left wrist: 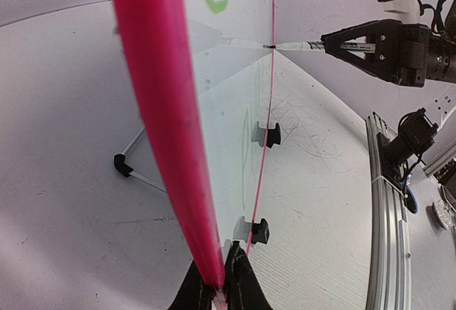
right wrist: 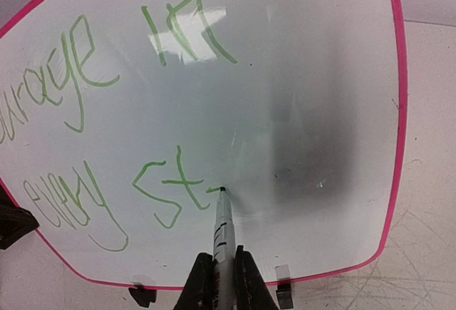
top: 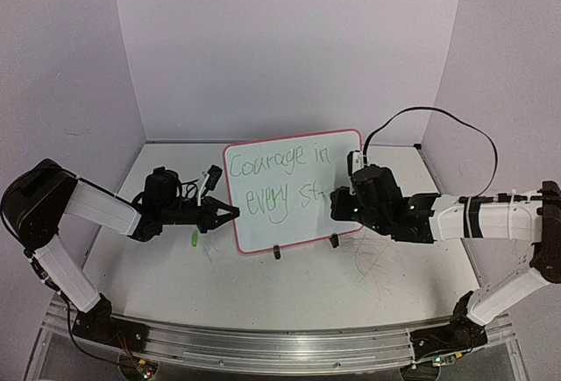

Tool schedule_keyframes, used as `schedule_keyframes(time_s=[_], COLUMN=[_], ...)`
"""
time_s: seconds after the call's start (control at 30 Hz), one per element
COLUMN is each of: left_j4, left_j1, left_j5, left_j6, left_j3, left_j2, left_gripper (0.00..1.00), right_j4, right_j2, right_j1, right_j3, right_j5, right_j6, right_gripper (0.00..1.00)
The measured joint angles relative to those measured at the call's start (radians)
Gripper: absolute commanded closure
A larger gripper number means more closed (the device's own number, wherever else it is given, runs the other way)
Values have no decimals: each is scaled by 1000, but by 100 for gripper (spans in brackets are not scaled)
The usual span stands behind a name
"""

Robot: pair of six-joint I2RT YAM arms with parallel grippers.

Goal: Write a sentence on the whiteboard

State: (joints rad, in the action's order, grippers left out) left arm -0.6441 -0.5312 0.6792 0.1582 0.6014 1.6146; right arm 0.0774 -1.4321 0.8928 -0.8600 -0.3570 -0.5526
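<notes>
Right wrist view: the right tool point(right wrist: 219, 271) is seen clamped on a marker point(right wrist: 222, 228), whose barrel is pinched between the two fingers and points up and away from the wrist. The marker's dark tip is pressed against the whiteboard point(right wrist: 313, 75), at the end of a short green dash just right of the letters "St". The sentence point(right wrist: 178, 180) is written in thin green strokes on two lines: "Courage in" above, "every St" below, the tip lying at the right end of the lower line. The right half of the lower line is bare white, with a grey shadow of the tool cast on it.

In the left wrist view, the left tool point(left wrist: 214, 290) is closed on the pink-red rim point(left wrist: 167, 110) of the whiteboard at its left edge, the edge being gripped between the fingertips. The board is held upright, slightly leaned back, on two black clip feet point(left wrist: 271, 134) that rest on the worktop point(top: 307, 293).

From above, the whiteboard is found between the two tools, at the middle of the worktop. A small green object point(top: 193, 239) lies on the worktop just below the left tool.
</notes>
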Motion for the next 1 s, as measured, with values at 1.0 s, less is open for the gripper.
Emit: schedule_keyframes(time_s=[1.0], left_j4=[5], left_j1=[0], left_j5=[-1], left_j6=[7], left_j3=[0], left_j2=[0], left_gripper=[100], right_j4=[9], right_j2=[-15], right_j1=[1], right_j3=[-26], right_j5=[24], right_j6=[8], right_gripper=[100])
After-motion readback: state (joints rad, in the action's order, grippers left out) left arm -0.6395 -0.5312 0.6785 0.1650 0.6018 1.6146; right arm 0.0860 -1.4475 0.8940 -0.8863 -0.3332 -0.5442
